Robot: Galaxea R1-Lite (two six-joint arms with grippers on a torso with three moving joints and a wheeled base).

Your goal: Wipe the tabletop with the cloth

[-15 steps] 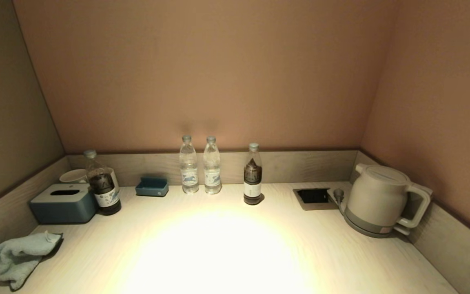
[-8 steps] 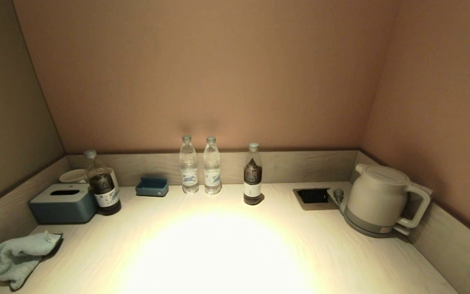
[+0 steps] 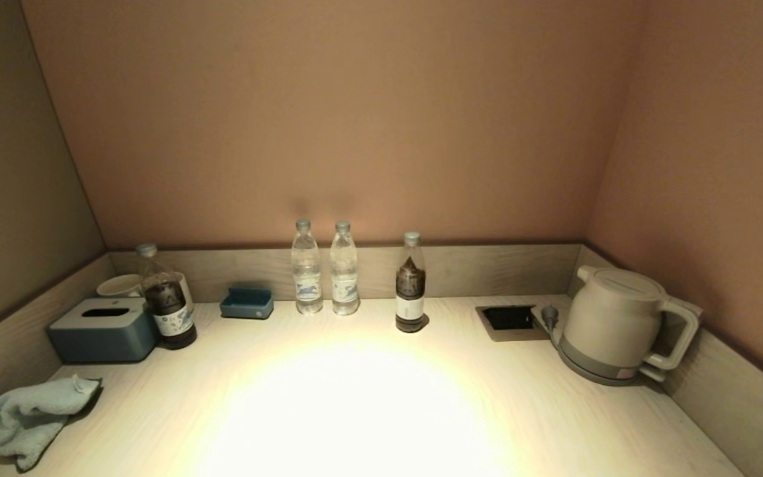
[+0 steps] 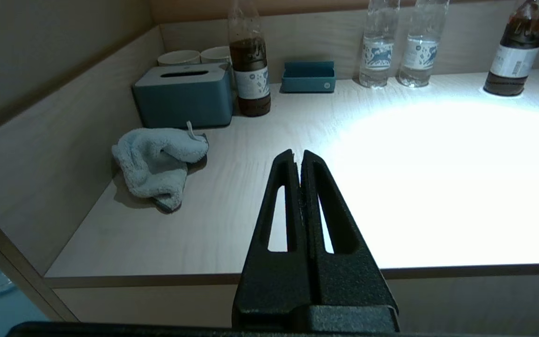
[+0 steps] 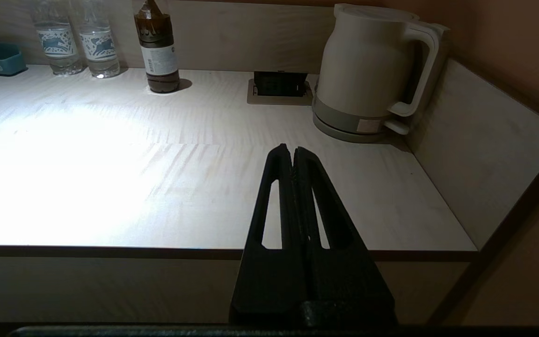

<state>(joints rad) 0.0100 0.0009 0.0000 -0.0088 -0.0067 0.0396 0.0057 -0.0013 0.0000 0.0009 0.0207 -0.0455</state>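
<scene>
A crumpled light blue cloth (image 3: pixel 27 417) lies at the front left of the pale wooden tabletop (image 3: pixel 368 397), next to the left side wall; it also shows in the left wrist view (image 4: pixel 157 161). My left gripper (image 4: pixel 298 154) is shut and empty, held before the table's front edge, right of the cloth and apart from it. My right gripper (image 5: pixel 289 150) is shut and empty, held before the front edge on the right side. Neither gripper shows in the head view.
Along the back stand a teal tissue box (image 3: pixel 103 329), white cups (image 3: pixel 118 285), a dark bottle (image 3: pixel 166 299), a small teal tray (image 3: pixel 246 303), two water bottles (image 3: pixel 306 268), another dark bottle (image 3: pixel 410 285), a recessed socket (image 3: pixel 507 319) and a white kettle (image 3: pixel 616 324). Low walls enclose three sides.
</scene>
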